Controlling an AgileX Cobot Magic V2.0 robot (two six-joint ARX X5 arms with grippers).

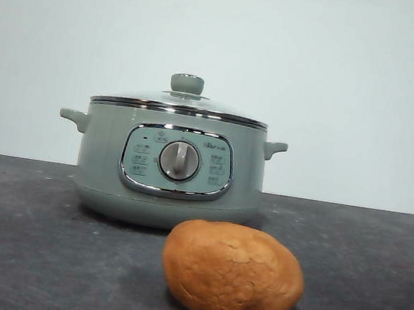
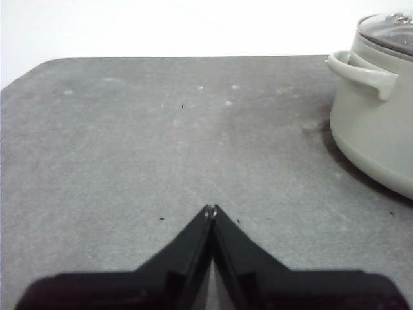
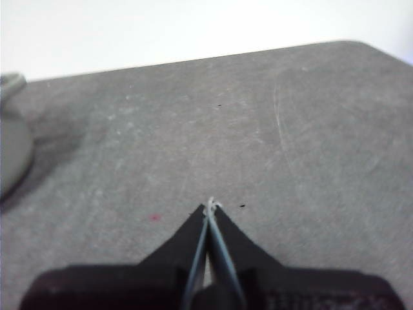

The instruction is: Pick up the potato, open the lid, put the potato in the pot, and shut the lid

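On the table [image 1: 13, 251], the potato [image 1: 232, 271] sits at 5 o'clock from the pot [image 1: 170, 167], lid [image 1: 181, 103] on. Both the left gripper [image 2: 211, 210] and right gripper [image 3: 211, 206] wait pinched together, holding nothing. Nothing has started; one must open and grab the potato.

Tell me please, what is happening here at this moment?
Nothing is being handled yet. The potato lies on the dark table in front of the pot, and the lid sits closed on the pot. The left gripper and the right gripper both hang over bare table with jaws shut, holding nothing.
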